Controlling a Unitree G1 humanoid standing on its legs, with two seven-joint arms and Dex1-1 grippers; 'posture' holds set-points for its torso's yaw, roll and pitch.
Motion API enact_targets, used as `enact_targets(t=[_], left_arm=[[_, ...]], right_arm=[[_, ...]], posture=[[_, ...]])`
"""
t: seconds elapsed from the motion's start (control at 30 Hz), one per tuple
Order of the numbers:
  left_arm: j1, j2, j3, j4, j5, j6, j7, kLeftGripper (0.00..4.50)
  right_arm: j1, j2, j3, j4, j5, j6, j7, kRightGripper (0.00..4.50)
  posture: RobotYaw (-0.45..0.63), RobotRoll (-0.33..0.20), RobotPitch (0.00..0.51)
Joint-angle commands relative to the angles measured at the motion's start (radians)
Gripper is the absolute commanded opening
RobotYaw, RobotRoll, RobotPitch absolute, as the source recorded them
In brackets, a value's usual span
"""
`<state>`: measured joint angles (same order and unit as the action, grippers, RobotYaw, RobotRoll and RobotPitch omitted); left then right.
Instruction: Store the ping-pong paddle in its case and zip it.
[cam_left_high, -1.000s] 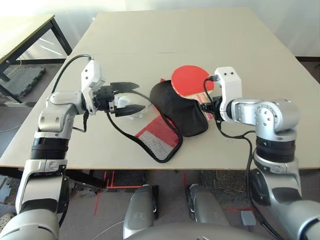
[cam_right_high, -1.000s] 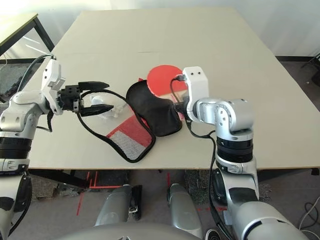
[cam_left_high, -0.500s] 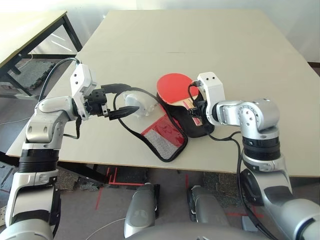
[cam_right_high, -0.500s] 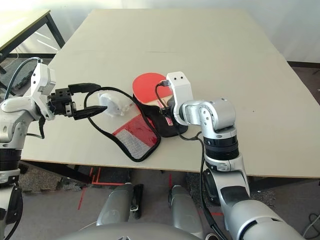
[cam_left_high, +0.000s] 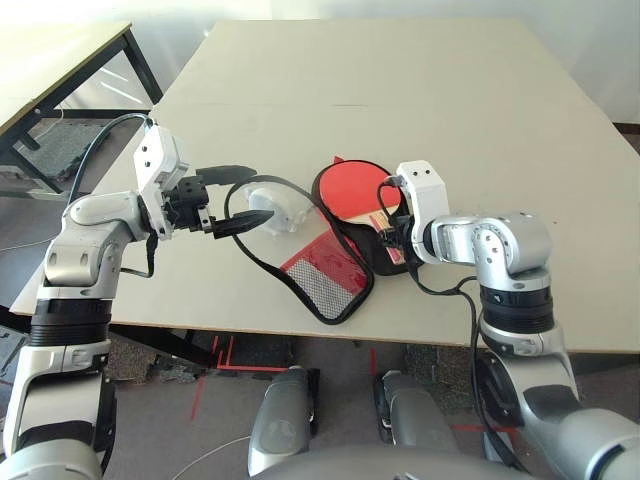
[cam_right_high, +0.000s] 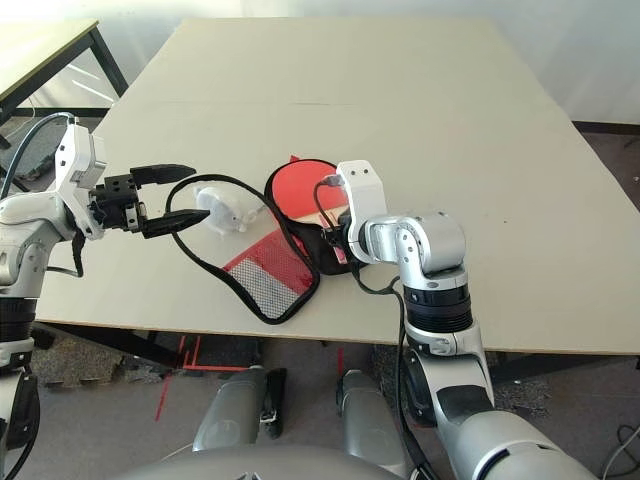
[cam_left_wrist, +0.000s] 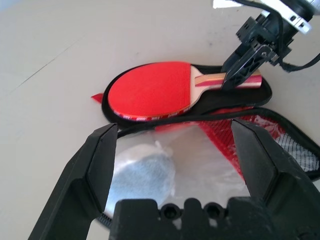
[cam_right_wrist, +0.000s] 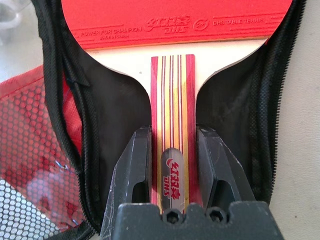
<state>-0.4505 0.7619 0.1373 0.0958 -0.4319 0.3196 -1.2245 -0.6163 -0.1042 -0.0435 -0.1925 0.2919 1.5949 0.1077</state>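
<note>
Right gripper (cam_right_wrist: 174, 145) closed on paddle (cam_left_wrist: 150, 92) handle over black case lining (cam_right_wrist: 117, 107), left gripper (cam_left_wrist: 175, 145) wide open

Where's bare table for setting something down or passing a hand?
Bare: the table beyond the paddle to its far edge, and the stretch right of the right arm.
Crowded: front middle, with case, paddle and right gripper packed together, and the left gripper by the white item.
</note>
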Motion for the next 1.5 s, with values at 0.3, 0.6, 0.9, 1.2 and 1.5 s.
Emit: enact_targets(t=[0.3,0.6,0.9,1.2,1.5], left_arm=[[-0.015,0.143,0.044,0.074,-0.029,0.079,-0.063,4.5],[0.103,0.268,-0.094,0.123,0.098,0.066,-0.159,4.5],[0.087,0.093,-0.159,0.038,0.089,0.041,-0.085,4.5],[-0.132,-0.121,-0.192,0.055,0.044,0.067,-0.044,4.5],[-0.31,-0.336,-0.27,0.235,0.099,-0.064,-0.033,4.5]], right_arm=[[-0.006,-0.047,-0.075,-0.045,0.06,-0.098,0.111,4.22],[0.075,-0.341,-0.167,0.069,0.107,-0.645,0.473,4.46],[0.125,-0.506,-0.164,0.132,0.134,-0.784,0.609,4.46],[0.226,-0.553,-0.13,0.111,0.138,-0.828,0.666,4.46],[0.308,-0.536,-0.192,0.06,0.242,-0.751,0.648,4.46]], posture=[[0.16,0.0,0.084],[0.14,0.0,0.086],[0.11,0.0,0.091],[0.09,0.0,0.09],[0.04,0.0,0.085]])
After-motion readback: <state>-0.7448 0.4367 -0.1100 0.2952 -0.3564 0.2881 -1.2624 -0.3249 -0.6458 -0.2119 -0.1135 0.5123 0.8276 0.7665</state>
